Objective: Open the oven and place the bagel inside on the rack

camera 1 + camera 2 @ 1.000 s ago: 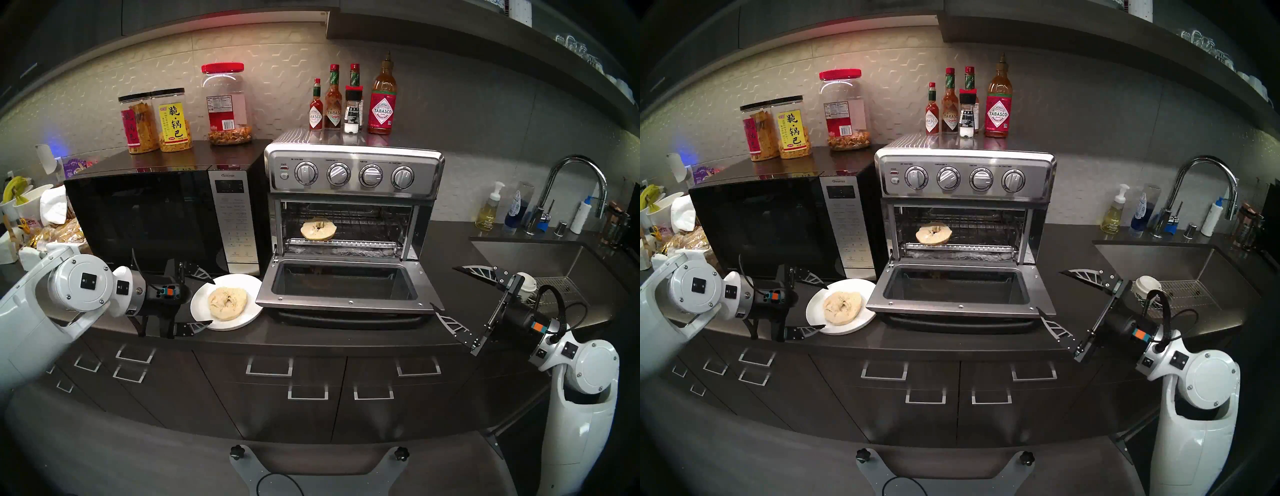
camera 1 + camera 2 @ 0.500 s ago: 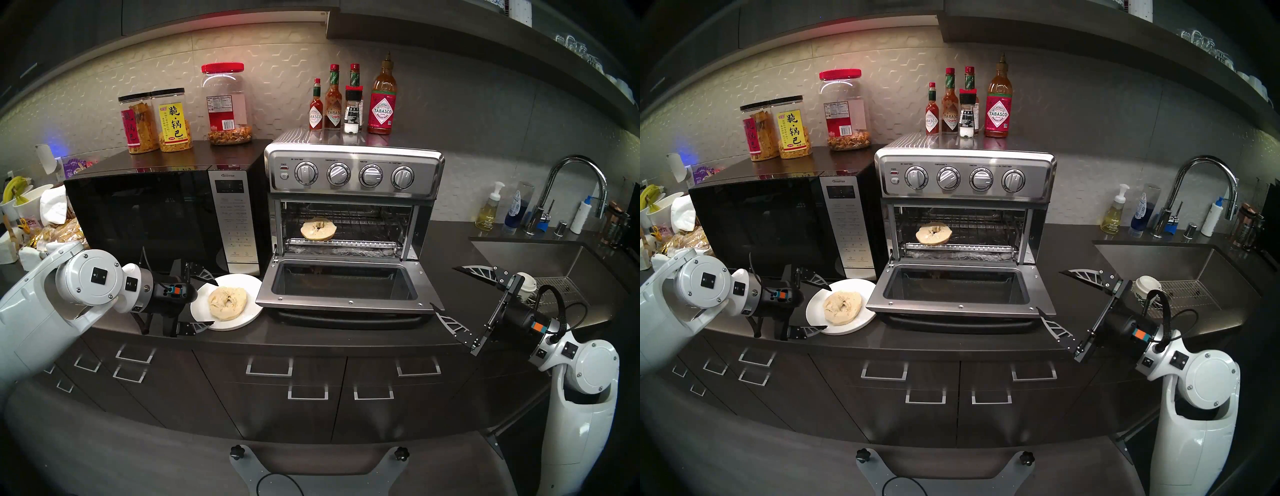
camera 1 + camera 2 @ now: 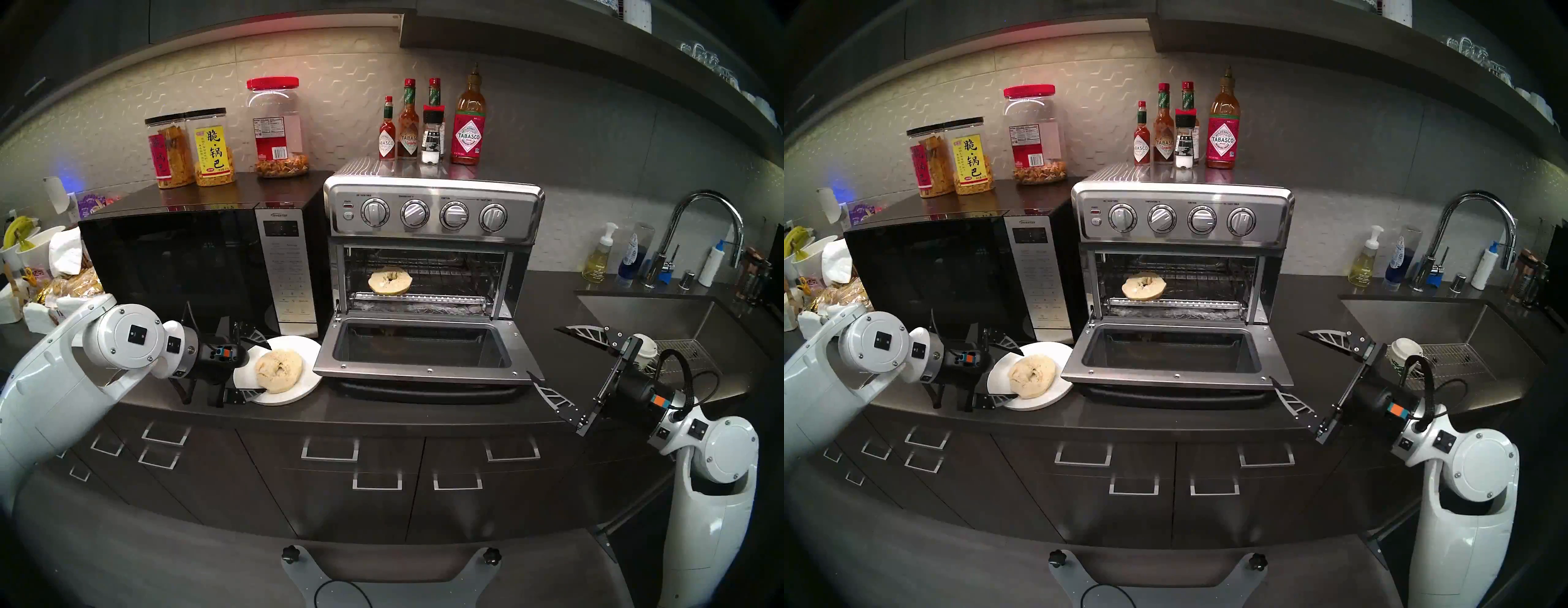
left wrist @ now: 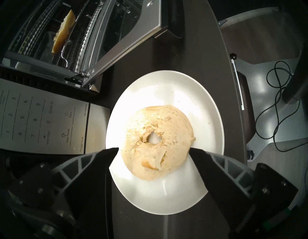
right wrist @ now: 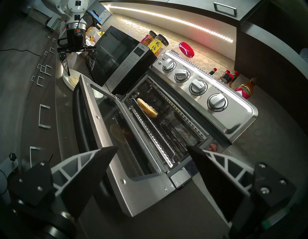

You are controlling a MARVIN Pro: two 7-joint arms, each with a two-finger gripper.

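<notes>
Counter: you have both arms low over it, left by the microwave, right by the sink.
Microwave: just behind your left gripper, door shut.
Oven: ahead and right of your left gripper, well left of your right one. Door folded down flat, cavity open.
Sink: just behind your right gripper.
Rack: inside the cavity, above the foil-lined tray.
Plate: white, directly under your left gripper, touching nothing but the counter as far as the wrist view shows.
Bagel half, plate: lies between your left fingertips, cut face up, hole visible.
Bagel half, rack: sits on the rack's left front part, well beyond your left gripper.
Left gripper: spread, one fingertip at each flank of the plate half. The near tip looks to touch its edge; you cannot tell for the other. Not clamped.
Right gripper: spread wide, nothing between the fingers, hovering off the door's right front corner.
</notes>
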